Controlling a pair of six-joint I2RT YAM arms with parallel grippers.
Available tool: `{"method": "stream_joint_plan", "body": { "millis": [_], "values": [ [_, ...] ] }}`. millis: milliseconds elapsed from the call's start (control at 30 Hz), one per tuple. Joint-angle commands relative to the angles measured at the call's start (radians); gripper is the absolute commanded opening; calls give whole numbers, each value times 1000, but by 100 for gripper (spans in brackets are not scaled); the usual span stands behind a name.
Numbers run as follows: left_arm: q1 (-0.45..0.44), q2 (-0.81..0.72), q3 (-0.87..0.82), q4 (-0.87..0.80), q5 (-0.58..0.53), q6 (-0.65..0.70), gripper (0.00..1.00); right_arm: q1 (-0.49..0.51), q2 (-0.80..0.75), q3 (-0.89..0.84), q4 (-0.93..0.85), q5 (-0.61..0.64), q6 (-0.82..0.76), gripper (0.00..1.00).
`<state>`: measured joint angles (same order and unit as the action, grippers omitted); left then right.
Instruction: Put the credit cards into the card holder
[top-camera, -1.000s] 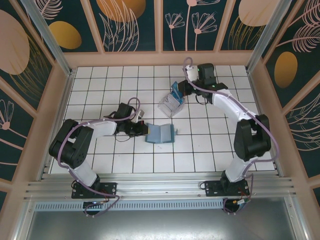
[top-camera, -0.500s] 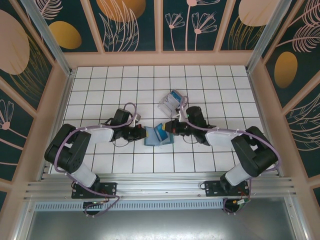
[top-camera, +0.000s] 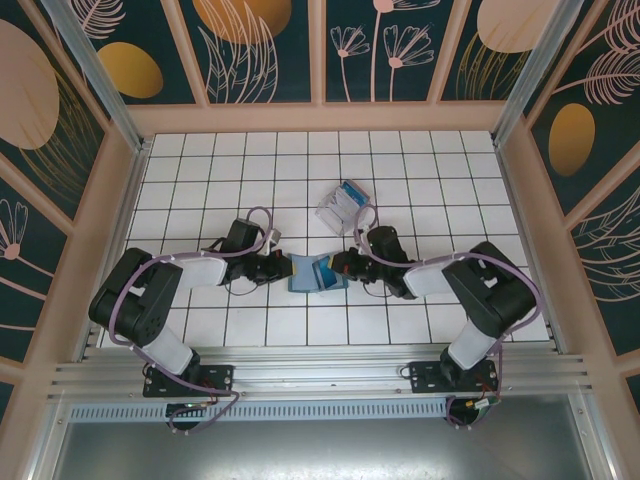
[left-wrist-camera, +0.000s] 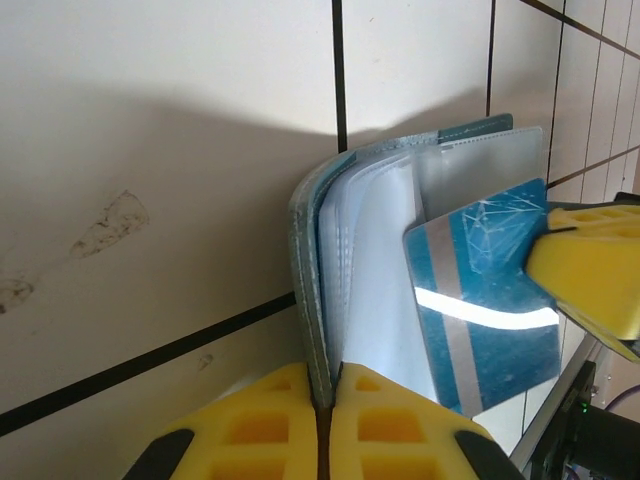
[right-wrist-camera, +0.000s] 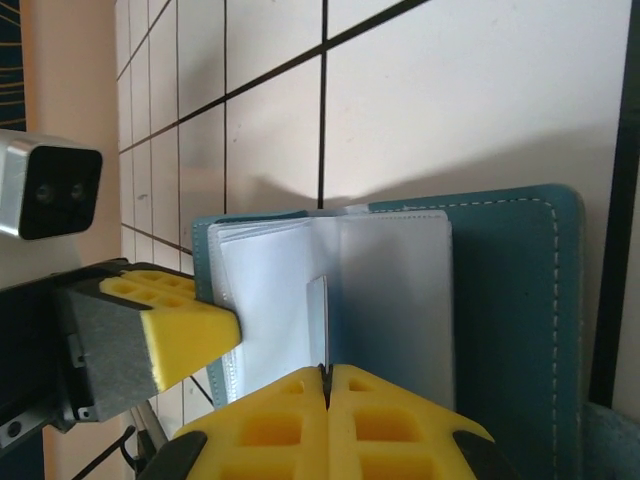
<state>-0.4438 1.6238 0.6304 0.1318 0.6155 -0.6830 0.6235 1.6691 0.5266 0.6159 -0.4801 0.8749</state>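
The teal card holder (top-camera: 312, 274) lies open on the white tiles, its clear sleeves fanned up. My left gripper (top-camera: 286, 268) is shut on the holder's left cover (left-wrist-camera: 308, 250), pinching its edge between the yellow pads (left-wrist-camera: 270, 420). From the right, my right gripper (top-camera: 337, 267) is shut on a blue credit card (left-wrist-camera: 488, 300) with a grey stripe. That card stands on edge over the open sleeves (right-wrist-camera: 380, 290) and looks like a thin blade (right-wrist-camera: 317, 320) in the right wrist view. The right gripper (right-wrist-camera: 327, 375) touches nothing else.
A clear plastic tray (top-camera: 333, 211) with more blue cards (top-camera: 350, 190) stands two tiles behind the holder. Wooden walls ring the tiled floor (top-camera: 200, 170). The left gripper's finger (right-wrist-camera: 170, 330) and its wrist camera (right-wrist-camera: 45, 185) sit close to the holder's left side.
My right arm came from the tray at the back down to the card holder, carrying the blue card, and now has it over the sleeves. The left gripper kept its hold.
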Motion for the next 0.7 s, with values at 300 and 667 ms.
{"method": "stream_joint_plan", "body": {
  "millis": [300,667],
  "values": [
    [6,17,-20,-50,-59,28,10,-39,-16,-27,31,53,-17,0],
    [5,28,-14,-51,-57,27,10,-29,53,-36,196,-47,26,0]
  ]
}}
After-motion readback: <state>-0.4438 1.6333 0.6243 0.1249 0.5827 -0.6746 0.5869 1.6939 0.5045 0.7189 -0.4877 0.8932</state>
